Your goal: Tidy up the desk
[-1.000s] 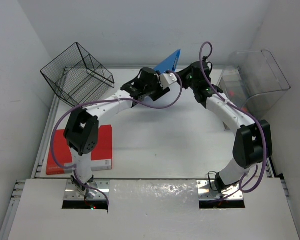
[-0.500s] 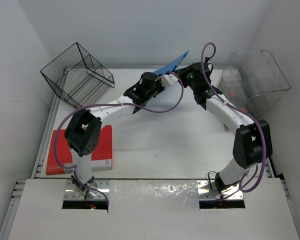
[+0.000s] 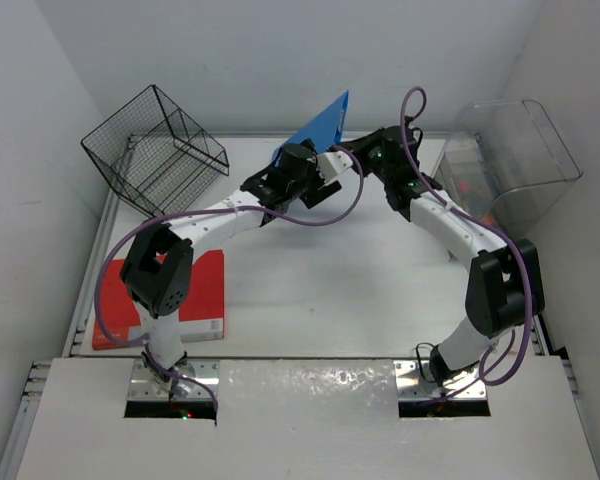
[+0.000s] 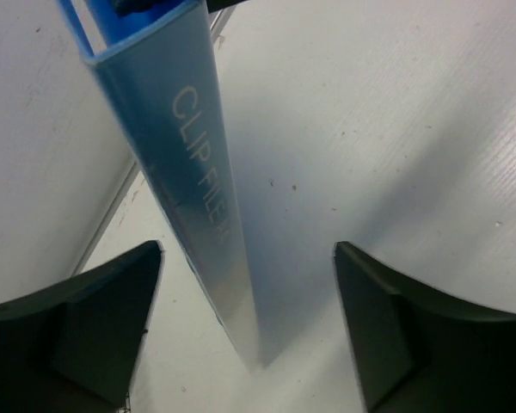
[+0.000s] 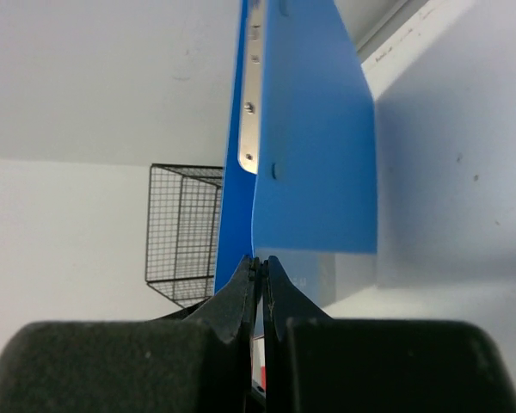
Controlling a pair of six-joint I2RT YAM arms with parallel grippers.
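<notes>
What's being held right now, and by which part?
The right gripper pinches the blue file by a cover's edge; the left gripper stands open around its spine.

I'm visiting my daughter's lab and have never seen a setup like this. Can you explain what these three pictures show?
These are two white robot arms bolted at the near edge of a white desk. One picture looks down from above. The other two come from small cameras on the wrists, so each shows that arm's own fingers. The right end effector is pinched shut on the edge of a blue clip file. The left end effector is open, with a finger on either side of the file and neither touching it. Also in view are a tilted wire basket far left, a red book by the left arm, and a clear plastic bin on the right.
</notes>
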